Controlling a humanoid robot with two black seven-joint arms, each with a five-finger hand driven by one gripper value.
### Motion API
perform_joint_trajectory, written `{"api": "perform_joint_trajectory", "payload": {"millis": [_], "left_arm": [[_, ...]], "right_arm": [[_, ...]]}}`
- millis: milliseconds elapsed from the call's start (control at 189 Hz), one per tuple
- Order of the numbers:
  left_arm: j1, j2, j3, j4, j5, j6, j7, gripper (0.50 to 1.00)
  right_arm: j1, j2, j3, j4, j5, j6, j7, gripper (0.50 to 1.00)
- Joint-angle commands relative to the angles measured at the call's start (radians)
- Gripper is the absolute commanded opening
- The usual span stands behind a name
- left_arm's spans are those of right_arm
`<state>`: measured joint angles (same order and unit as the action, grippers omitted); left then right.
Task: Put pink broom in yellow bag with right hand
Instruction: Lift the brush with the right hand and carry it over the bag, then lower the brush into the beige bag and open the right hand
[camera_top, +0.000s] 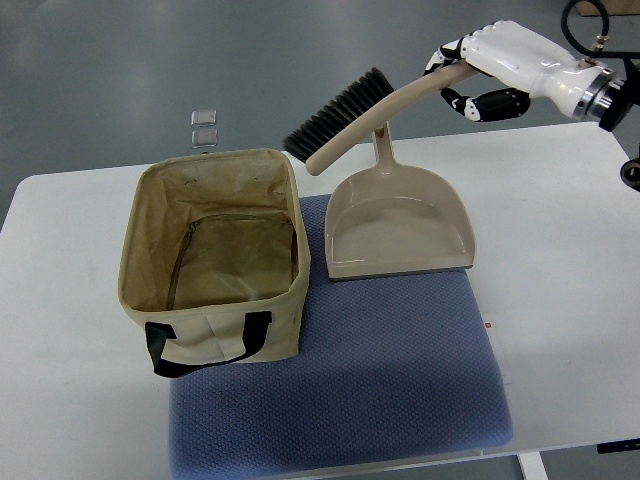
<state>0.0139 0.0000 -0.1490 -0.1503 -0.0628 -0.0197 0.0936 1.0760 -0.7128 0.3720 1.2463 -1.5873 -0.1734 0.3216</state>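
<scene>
dustpan (400, 225) on blue mat (400, 380) | white table (560, 200) | two clear squares (204, 128) beyond

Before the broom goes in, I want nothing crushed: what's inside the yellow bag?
The yellow bag shows only its bare creased fabric floor. The near wall hides the inner front bottom edge.

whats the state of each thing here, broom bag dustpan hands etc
right hand: shut on the broom handle, arm entering from the right edge
pink broom: lifted, tilted, bristle end lower, beside the bag's far right corner
yellow bag: upright, open, looks empty, handle hanging down in front
dustpan: lying flat on the mat, empty
blue mat: flat on the table
left hand: not in view
</scene>
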Motion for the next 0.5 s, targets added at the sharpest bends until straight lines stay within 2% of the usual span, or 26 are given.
{"api": "perform_joint_trajectory", "payload": {"millis": [0,143,217,259,264,269,275,306,317,349,365,370,375,380,386,407,497], "left_arm": [[0.0,0.0,0.0,0.0,0.0,0.0,0.0,1.0],[0.0,0.0,0.0,0.0,0.0,0.0,0.0,1.0],[0.0,0.0,0.0,0.0,0.0,0.0,0.0,1.0],[0.0,0.0,0.0,0.0,0.0,0.0,0.0,1.0],[0.0,0.0,0.0,0.0,0.0,0.0,0.0,1.0],[0.0,0.0,0.0,0.0,0.0,0.0,0.0,1.0],[0.0,0.0,-0.001,0.0,0.0,0.0,0.0,1.0],[0.0,0.0,0.0,0.0,0.0,0.0,0.0,1.0],[0.0,0.0,0.0,0.0,0.0,0.0,0.0,1.0],[0.0,0.0,0.0,0.0,0.0,0.0,0.0,1.0],[0.0,0.0,0.0,0.0,0.0,0.0,0.0,1.0],[0.0,0.0,0.0,0.0,0.0,0.0,0.0,1.0],[0.0,0.0,-0.001,0.0,0.0,0.0,0.0,1.0],[0.0,0.0,-0.001,0.0,0.0,0.0,0.0,1.0],[0.0,0.0,0.0,0.0,0.0,0.0,0.0,1.0],[0.0,0.0,0.0,0.0,0.0,0.0,0.0,1.0],[0.0,0.0,0.0,0.0,0.0,0.0,0.0,1.0]], "right_arm": [[0.024,0.07,-0.004,0.002,-0.01,0.023,-0.001,0.5],[0.027,0.161,-0.004,0.004,-0.056,0.075,0.001,0.5],[0.025,0.196,-0.002,0.004,-0.059,0.106,0.001,0.554],[0.024,0.216,-0.002,0.004,-0.059,0.114,0.001,0.617],[0.022,0.22,-0.002,0.004,-0.059,0.115,0.001,0.643],[0.022,0.22,-0.002,0.004,-0.059,0.115,0.001,0.643],[0.021,0.223,-0.002,0.004,-0.059,0.115,0.001,0.668],[0.018,0.236,-0.002,0.004,-0.059,0.114,0.001,0.729],[0.018,0.236,-0.002,0.004,-0.059,0.114,0.001,0.729],[0.016,0.245,-0.002,0.004,-0.059,0.112,0.001,0.772],[0.015,0.251,-0.002,0.002,-0.059,0.109,0.001,0.817],[0.015,0.251,-0.002,0.002,-0.059,0.109,0.001,0.817],[0.015,0.254,-0.002,0.002,-0.059,0.107,0.001,0.842],[0.015,0.254,-0.002,0.002,-0.059,0.107,0.001,0.842],[0.015,0.256,-0.002,0.004,-0.057,0.107,0.001,0.866],[0.013,0.259,-0.002,0.002,-0.057,0.106,0.001,0.899],[0.009,0.262,-0.002,0.001,-0.048,0.104,0.002,0.928]]}}
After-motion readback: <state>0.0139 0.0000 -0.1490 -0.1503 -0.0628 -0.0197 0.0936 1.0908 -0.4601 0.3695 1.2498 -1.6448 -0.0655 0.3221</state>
